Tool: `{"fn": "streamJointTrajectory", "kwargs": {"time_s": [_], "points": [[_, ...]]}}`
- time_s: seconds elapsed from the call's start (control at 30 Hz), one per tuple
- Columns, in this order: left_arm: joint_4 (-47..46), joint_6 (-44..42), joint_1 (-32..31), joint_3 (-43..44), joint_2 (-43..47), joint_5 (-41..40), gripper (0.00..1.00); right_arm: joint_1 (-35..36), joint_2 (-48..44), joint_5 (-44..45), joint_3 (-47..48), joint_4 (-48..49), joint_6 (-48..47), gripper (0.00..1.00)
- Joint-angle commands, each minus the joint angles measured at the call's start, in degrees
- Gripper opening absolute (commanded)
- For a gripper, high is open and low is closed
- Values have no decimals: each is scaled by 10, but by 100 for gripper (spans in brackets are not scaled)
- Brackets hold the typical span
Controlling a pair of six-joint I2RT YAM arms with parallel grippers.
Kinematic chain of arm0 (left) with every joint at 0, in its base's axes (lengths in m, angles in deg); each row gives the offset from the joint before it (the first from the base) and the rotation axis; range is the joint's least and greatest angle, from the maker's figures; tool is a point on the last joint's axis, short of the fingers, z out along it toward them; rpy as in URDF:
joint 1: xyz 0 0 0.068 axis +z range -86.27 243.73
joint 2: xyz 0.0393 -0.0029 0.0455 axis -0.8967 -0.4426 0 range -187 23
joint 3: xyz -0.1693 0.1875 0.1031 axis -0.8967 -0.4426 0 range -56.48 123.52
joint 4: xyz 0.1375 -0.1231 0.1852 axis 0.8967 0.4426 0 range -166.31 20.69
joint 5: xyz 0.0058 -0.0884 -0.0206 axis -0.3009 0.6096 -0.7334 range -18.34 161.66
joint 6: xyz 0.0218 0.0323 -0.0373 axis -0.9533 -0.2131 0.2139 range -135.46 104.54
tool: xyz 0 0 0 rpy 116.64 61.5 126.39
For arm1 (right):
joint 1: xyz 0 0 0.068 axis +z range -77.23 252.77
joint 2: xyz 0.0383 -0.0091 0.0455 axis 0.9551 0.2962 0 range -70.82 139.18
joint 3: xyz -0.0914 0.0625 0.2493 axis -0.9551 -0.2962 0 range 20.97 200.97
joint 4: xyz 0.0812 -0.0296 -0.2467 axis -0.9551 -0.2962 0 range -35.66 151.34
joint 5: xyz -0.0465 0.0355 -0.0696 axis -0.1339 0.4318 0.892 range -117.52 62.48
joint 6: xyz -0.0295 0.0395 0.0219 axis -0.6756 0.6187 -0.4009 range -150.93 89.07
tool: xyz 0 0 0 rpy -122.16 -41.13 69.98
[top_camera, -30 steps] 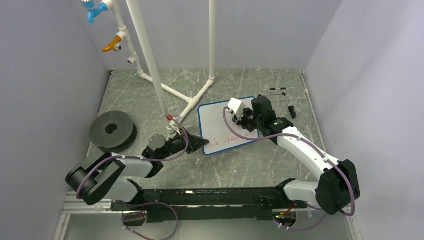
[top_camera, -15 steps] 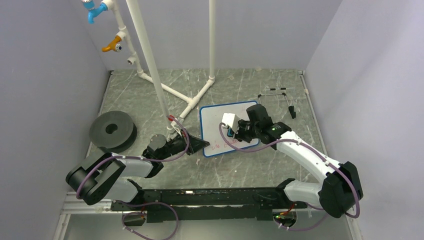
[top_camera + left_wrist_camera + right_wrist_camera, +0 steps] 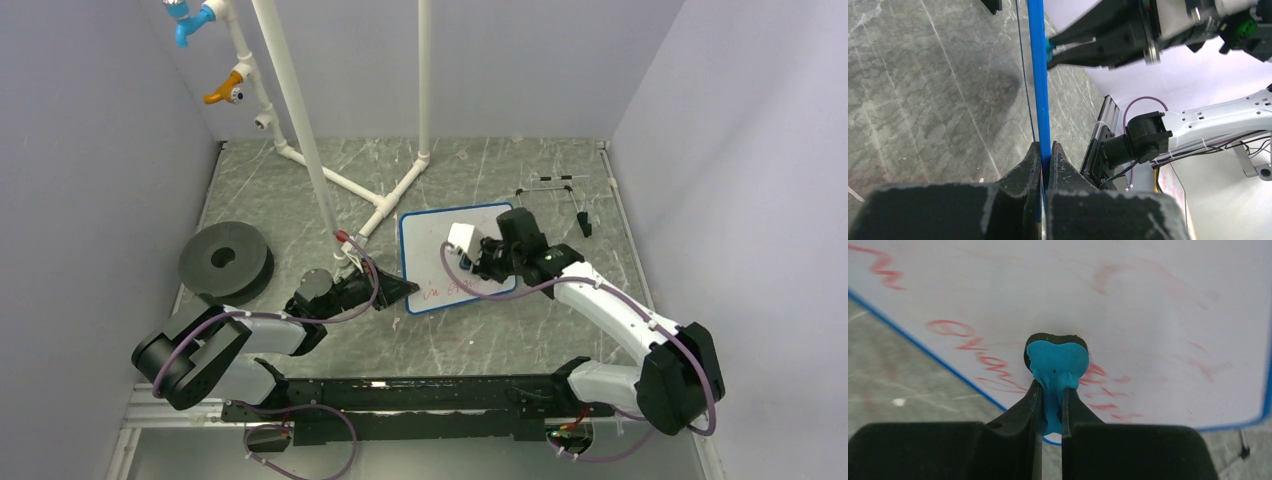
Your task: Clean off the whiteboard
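Red scrawl (image 3: 993, 367) on whiteboard (image 3: 1158, 305) smeared, illegible; no other text.

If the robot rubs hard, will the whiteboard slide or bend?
Probably won't slide: the left gripper pinches the whiteboard at its blue rim. It looks thin but stays flat in the air, likely stiff. The blue eraser bulges, probably soft.

Smooth, faintly glossy whiteboard (image 3: 425, 240), matt grey marble-look desk (image 3: 500, 170), matt blue rubbery eraser (image 3: 1057, 362), matt black plastic right tool (image 3: 1050, 388)

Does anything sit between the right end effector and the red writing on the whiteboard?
Nothing visible: the right end effector holds a blue eraser right at the red writing on the whiteboard.
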Motion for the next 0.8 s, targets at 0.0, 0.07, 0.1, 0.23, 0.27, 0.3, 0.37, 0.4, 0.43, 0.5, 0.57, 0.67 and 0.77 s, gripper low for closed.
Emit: {"fn": "streamJointTrajectory", "kwargs": {"time_s": [0.0,0.07,0.1,0.23,0.27,0.3,0.37,0.4,0.43,0.5,0.57,0.67,0.77], "points": [[-151,6,-6,22,6,34,0,71,-19,-62,-18,-50,-50,0],[-156,8,-5,22,3,35,0,77,-9,-53,-12,-44,-42,0],[-157,8,-5,21,2,35,0,75,-5,-39,-9,-34,-33,0],[-150,6,-3,15,10,34,0,2,11,5,26,15,33,0],[-148,5,-3,15,13,35,0,-26,15,-7,43,15,45,0],[-148,6,-4,15,13,36,0,-43,20,-10,55,14,47,0],[-152,8,-3,16,11,38,0,-49,20,-2,61,15,40,0],[-155,9,-3,16,9,38,0,-49,19,-5,58,12,36,0],[-158,9,-2,16,8,38,0,-48,18,-11,52,9,33,0],[-162,10,-2,15,6,36,0,-37,15,-25,35,0,19,0],[-165,10,-1,14,5,34,0,-11,4,-31,9,-8,-5,0],[-163,10,-1,15,4,35,0,45,-13,-31,-19,-29,-38,0],[-166,12,-1,17,0,37,0,76,-15,-33,-24,-45,-49,0]]}}
